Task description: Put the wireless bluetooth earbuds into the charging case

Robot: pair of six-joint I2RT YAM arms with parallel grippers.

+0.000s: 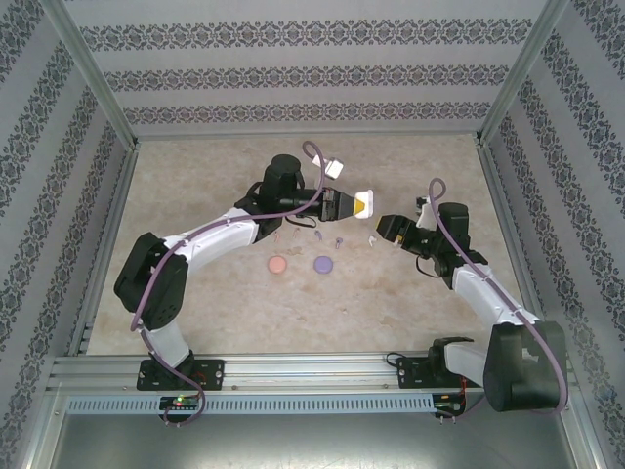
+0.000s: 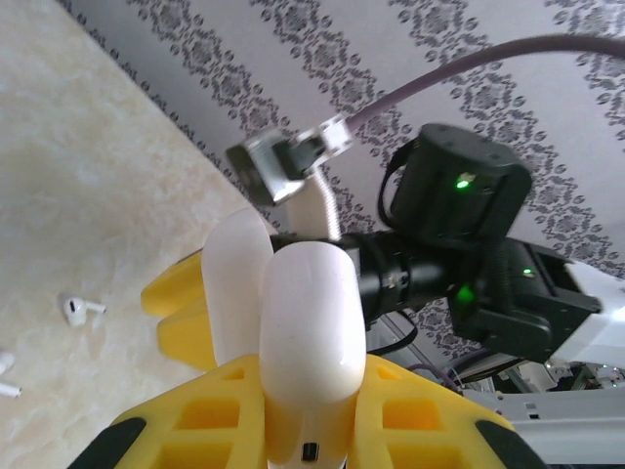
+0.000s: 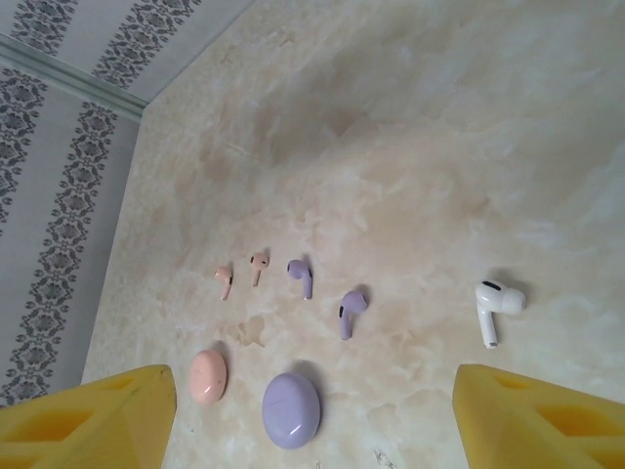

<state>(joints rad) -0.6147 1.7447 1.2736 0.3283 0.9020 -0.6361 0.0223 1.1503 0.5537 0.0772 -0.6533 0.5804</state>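
The left pincer [image 1: 357, 203] is pinching the white charging case [image 2: 303, 322] between its yellow fingers [image 2: 186, 327] and holding it above the tabletop [image 3: 420, 147] near the middle. In the left wrist view the case is showing two rounded white halves side by side. The right pincer [image 1: 389, 229] is hovering just to the right of it, its own fingers [image 3: 88, 410] standing spread apart with nothing between them. Beneath it the wireless bluetooth earbuds [image 3: 350, 311] are lying loose on the marbled surface: two pinkish buds [image 3: 225, 279] close together, two purple buds [image 3: 301, 277] just to their right, and one white bud [image 3: 493, 305] lying well apart on the far right. A pink case [image 3: 207, 376] and a purple case [image 3: 290, 408] are resting side by side, both looking closed, near the coloured buds and not touching them
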